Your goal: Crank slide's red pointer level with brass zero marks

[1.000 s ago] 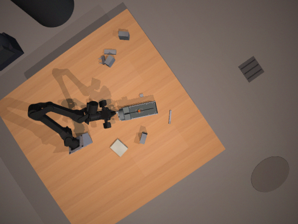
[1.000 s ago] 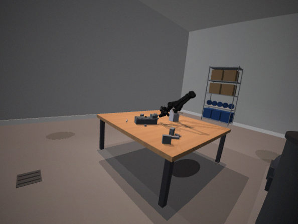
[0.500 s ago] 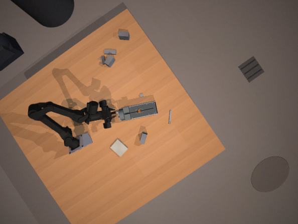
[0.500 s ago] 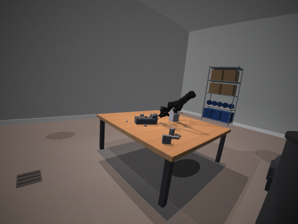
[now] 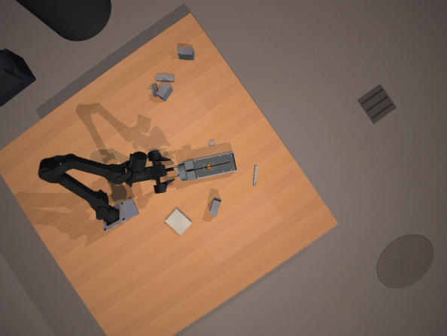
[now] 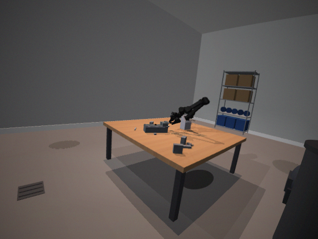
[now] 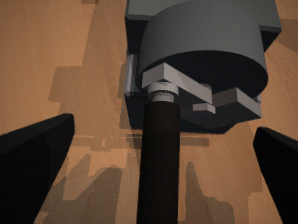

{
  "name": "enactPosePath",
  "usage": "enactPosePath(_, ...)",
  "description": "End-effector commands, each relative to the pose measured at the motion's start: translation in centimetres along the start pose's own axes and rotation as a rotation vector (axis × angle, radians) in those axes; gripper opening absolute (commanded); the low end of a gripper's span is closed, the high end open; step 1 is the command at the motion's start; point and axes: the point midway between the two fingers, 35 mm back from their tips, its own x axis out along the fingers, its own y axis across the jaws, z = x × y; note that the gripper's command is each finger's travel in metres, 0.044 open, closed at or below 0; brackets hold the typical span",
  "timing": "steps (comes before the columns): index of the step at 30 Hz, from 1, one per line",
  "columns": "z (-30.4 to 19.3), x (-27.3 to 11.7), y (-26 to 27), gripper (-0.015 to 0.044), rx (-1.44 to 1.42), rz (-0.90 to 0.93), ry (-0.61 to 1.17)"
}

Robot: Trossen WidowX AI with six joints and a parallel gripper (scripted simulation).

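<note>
Up close, shows the gripper wide open, with one black finger out on each side of the dark handle and a gap on both sides. Holds nothing at all (so the handle is let go, even with the fingers around it). At the end of the handle, a pale crank arm, in front of a big round gray drum.

Past the drum, the long gray machine, flat on the wooden table. On top of it, a tiny red-orange pointer, about halfway along, by a thin dark line. Too small to tell if level with the brass marks (just a little dot from up here).

To the sides of the machine, a tiny gray cube near one long side, and a gray block and a pale square off the other. Past the far end, a thin light bar.

Well apart from the machine, some gray blocks in a little bunch. Way back by the wall, a tall shelf rack with brown boxes and blue bins.
</note>
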Motion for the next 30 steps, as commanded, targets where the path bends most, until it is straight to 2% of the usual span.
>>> enactPosePath(1,1.3,-1.1,0.2,0.0440,-0.005,0.005,-0.005)
enactPosePath(9,3.1,-3.0,0.2,0.0440,-0.005,0.004,-0.006)
enactPosePath(16,6.5,-6.3,0.1,0.0440,-0.004,0.001,-0.010)
enactPosePath(30,10.6,-3.2,-0.5,0.0440,-0.030,0.054,0.010)
